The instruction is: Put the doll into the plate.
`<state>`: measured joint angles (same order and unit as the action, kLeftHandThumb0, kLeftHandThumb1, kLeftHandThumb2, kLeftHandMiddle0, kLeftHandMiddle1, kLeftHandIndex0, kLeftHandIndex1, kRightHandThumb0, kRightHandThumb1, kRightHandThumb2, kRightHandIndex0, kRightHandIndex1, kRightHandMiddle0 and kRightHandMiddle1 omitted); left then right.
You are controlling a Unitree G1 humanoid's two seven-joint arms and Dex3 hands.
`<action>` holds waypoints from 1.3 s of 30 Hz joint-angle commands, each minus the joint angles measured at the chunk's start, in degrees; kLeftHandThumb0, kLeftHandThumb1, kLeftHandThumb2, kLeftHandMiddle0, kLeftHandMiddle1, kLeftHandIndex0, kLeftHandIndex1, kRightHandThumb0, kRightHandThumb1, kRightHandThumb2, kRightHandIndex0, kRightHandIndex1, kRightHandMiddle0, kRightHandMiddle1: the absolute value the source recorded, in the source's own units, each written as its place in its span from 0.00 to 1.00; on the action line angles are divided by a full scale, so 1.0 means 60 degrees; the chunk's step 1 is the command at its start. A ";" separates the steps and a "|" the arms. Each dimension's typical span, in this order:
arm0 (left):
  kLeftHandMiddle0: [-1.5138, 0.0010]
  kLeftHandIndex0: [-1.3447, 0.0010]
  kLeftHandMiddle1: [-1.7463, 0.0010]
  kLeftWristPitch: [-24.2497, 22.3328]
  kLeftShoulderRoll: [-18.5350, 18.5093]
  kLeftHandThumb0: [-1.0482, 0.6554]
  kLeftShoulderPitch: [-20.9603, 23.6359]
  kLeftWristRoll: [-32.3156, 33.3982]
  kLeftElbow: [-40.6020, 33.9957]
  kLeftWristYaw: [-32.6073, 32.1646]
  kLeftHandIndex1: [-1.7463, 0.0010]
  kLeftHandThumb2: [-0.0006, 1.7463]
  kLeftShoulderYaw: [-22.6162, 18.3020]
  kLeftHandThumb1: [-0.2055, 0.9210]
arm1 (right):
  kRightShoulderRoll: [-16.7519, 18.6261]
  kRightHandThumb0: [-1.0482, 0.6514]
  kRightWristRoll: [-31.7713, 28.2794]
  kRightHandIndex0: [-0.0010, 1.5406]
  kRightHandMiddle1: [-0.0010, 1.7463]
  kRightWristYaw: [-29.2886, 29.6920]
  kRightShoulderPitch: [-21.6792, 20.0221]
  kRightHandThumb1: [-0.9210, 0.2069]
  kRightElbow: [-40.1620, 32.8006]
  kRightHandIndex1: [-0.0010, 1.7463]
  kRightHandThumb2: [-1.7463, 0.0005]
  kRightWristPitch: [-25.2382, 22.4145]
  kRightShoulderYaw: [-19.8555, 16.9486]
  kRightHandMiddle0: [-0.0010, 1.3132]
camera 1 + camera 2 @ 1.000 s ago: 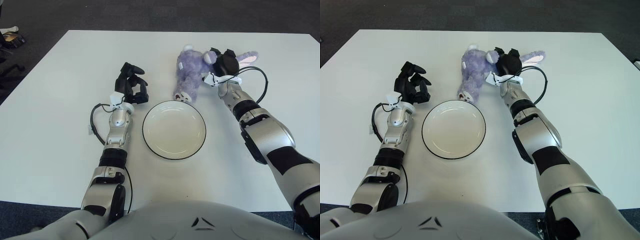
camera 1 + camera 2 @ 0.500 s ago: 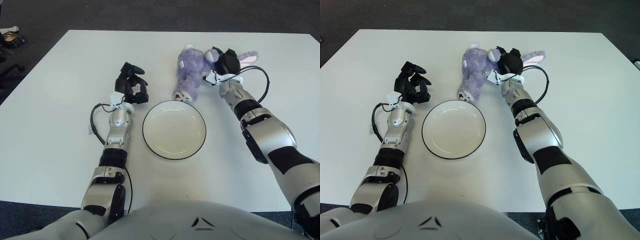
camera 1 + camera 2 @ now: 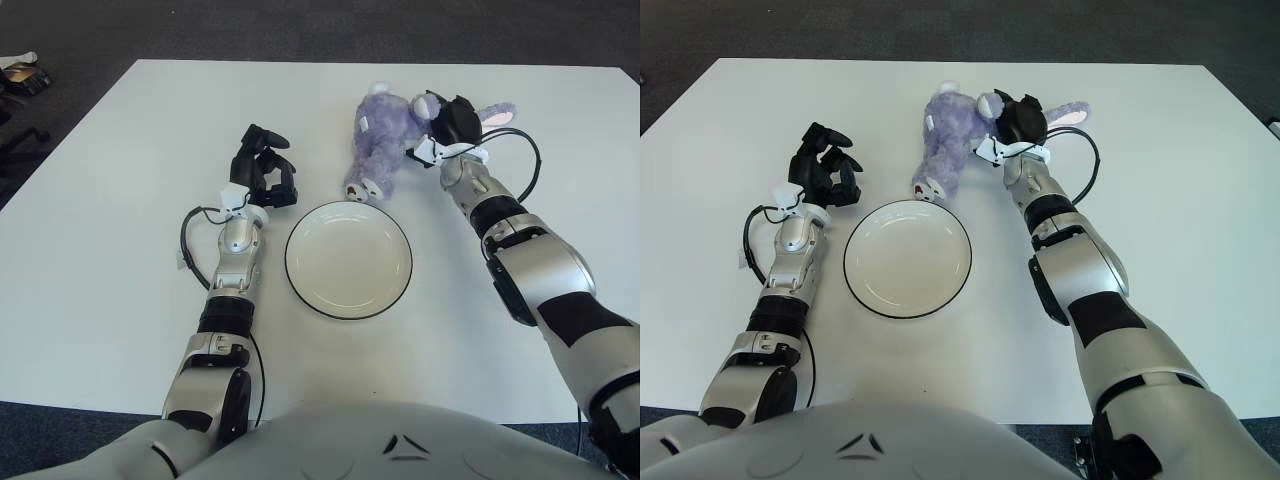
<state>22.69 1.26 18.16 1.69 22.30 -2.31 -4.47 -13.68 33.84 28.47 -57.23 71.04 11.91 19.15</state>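
A purple plush bunny doll (image 3: 382, 140) lies on the white table just beyond the plate, its feet pointing toward the plate and its pink-lined ears stretching right. My right hand (image 3: 450, 122) is curled over the doll's head, shut on it. The white plate (image 3: 348, 259) with a dark rim sits bare in the middle of the table, close in front of the doll's feet. My left hand (image 3: 262, 172) shows left of the plate, fingers curled and holding nothing.
The white table (image 3: 120, 200) spreads wide on all sides of the plate. Dark carpet surrounds the table. Some clutter (image 3: 20, 75) sits on the floor at the far left. A black cable loops beside each forearm.
The right hand has stayed almost in place with the doll's head, and the doll's body has swung a little, its feet moving left. The left arm is unchanged.
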 commanded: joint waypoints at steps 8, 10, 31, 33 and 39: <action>0.63 0.60 0.00 -0.0118 0.0013 0.61 -0.0579 -0.0101 0.0385 -0.0096 0.00 0.81 0.0018 0.40 | -0.0260 0.92 -0.0437 0.45 1.00 -0.0624 -0.0036 0.64 -0.0554 1.00 0.17 0.0024 -0.0269 0.85; 0.63 0.60 0.00 -0.0106 -0.0004 0.61 -0.0551 -0.0060 0.0429 -0.0023 0.00 0.81 0.0022 0.40 | -0.0381 0.93 -0.0485 0.47 1.00 -0.0769 -0.0020 0.66 -0.0921 1.00 0.14 0.0003 -0.0333 0.86; 0.64 0.60 0.00 -0.0047 0.0083 0.61 -0.0112 0.0071 0.1005 0.0190 0.00 0.80 0.0012 0.40 | -0.0921 0.93 -0.0379 0.47 1.00 -0.2665 0.1563 0.67 -0.5957 1.00 0.14 -0.1803 -0.0802 0.89; 0.64 0.60 0.00 -0.0031 0.0074 0.61 -0.0086 0.0044 0.1043 0.0180 0.00 0.81 0.0019 0.40 | -0.0953 0.92 -0.0364 0.46 1.00 -0.2821 0.1689 0.64 -0.6297 1.00 0.16 -0.1936 -0.0826 0.90; 0.64 0.60 0.00 -0.0046 0.0051 0.61 0.0057 -0.0018 0.1205 0.0209 0.00 0.81 0.0082 0.40 | -0.1132 0.95 -0.0442 0.50 1.00 -0.3238 0.1931 0.72 -0.7054 1.00 0.10 -0.2027 -0.0961 0.90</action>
<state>22.56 1.35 21.32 1.65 27.14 -1.51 -4.21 -19.44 31.74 10.16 -46.40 31.16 0.30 14.42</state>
